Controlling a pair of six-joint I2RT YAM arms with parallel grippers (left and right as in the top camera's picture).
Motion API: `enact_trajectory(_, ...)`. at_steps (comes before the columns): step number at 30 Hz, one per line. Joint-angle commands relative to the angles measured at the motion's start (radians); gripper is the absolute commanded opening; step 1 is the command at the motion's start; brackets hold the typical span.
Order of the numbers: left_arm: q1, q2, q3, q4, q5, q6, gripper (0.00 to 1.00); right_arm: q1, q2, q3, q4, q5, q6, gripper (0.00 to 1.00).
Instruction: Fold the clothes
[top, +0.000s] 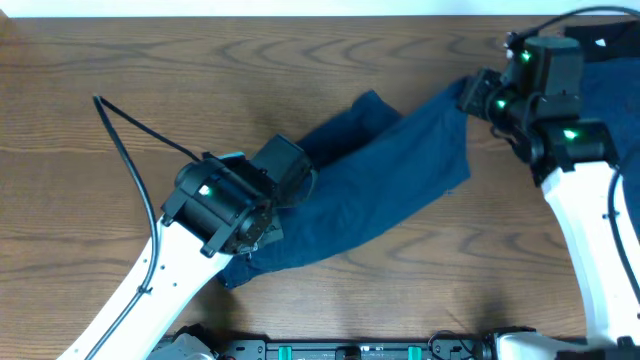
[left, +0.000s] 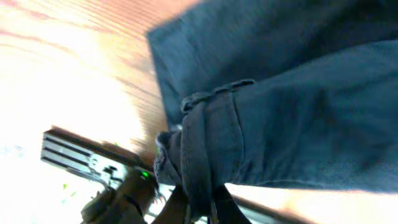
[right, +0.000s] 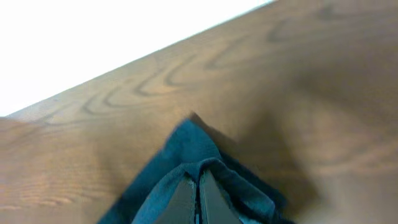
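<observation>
Two pinches hold the trousers (top: 380, 180), which hang slantwise above the wood surface (top: 120, 60): my left gripper (left: 200, 208) is closed on the thick, seamed waistband (left: 211, 124), my right gripper (right: 198, 198) closed on a thin corner at the far end. I judge I should lift both ends evenly, with the soft navy cloth taut, so no wrinkles fold in.

place: robotics lab bench | evidence: wood-grain table (top: 70, 180), white robot arms (top: 150, 290) mounted at its edge
</observation>
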Motion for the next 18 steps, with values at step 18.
enact_trajectory(18, 0.173, 0.007, -0.242, 0.157, -0.106, -0.067, 0.06, 0.006, 0.245, 0.007, 0.191, -0.012, 0.022, 0.02)
